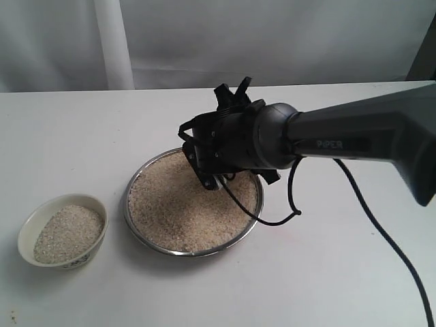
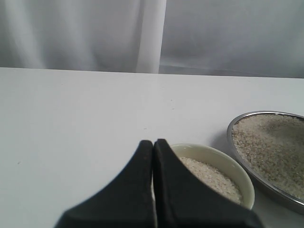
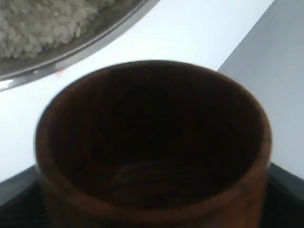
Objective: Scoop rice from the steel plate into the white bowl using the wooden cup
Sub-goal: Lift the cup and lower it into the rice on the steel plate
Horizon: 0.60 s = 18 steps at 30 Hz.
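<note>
The steel plate (image 1: 128, 204) lies mid-table, filled with rice (image 1: 180, 211). My right gripper (image 1: 204, 163) hangs over the plate's far side and hides the wooden cup in the exterior view. In the right wrist view the wooden cup (image 3: 152, 142) fills the frame, dark and empty inside, shut in my right gripper (image 3: 152, 213). The plate rim (image 3: 71, 54) and rice (image 3: 38, 23) lie just beyond it. The white bowl (image 1: 27, 235) stands left of the plate with rice (image 1: 68, 231) in it. My left gripper (image 2: 153, 145) is shut on nothing, just before the bowl (image 2: 223, 159).
A black cable (image 1: 368, 218) trails from the right arm across the white table (image 1: 306, 286), to the right of the plate. A pale curtain (image 1: 112, 41) hangs behind the table's far edge. The plate (image 2: 237, 121) sits close beside the bowl.
</note>
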### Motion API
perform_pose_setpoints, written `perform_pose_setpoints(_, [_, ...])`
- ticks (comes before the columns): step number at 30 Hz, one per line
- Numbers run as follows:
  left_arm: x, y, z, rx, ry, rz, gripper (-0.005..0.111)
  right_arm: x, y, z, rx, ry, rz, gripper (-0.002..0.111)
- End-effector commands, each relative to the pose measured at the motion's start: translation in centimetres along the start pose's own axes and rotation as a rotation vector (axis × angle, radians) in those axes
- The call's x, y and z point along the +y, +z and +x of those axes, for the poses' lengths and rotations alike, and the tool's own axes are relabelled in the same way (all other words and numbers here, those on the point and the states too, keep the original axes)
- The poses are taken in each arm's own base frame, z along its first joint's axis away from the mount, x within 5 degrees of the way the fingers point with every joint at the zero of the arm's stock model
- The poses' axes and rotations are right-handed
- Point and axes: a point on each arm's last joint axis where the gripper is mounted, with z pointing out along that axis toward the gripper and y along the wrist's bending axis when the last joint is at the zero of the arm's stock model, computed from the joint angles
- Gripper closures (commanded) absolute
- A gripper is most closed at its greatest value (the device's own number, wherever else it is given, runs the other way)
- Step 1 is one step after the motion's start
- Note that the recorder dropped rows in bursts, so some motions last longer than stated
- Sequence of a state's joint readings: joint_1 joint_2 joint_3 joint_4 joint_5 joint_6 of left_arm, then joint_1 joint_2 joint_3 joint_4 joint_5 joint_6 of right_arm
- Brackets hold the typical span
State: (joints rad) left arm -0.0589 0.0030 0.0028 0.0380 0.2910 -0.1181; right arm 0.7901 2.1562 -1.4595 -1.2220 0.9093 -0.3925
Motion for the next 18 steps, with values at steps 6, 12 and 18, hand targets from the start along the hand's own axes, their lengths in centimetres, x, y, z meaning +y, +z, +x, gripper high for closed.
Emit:
perform_pose_setpoints(6, [0.0, 0.0, -0.2, -0.011, -0.009, 0.007, 0.107, 0.1, 0.6, -1.4, -0.024, -0.086, 0.046, 0.108])
perform_pose_setpoints(12, [0.0, 0.0, -0.2, -0.011, -0.007, 0.007, 0.107, 0.3, 0.6, -2.2, -0.032, -0.119, 0.060, 0.108])
perform_pose_setpoints(18, [0.0, 0.0, -0.2, -0.011, -0.007, 0.007, 0.107, 0.7, 0.6, -3.2, -0.039, -0.154, 0.062, 0.108])
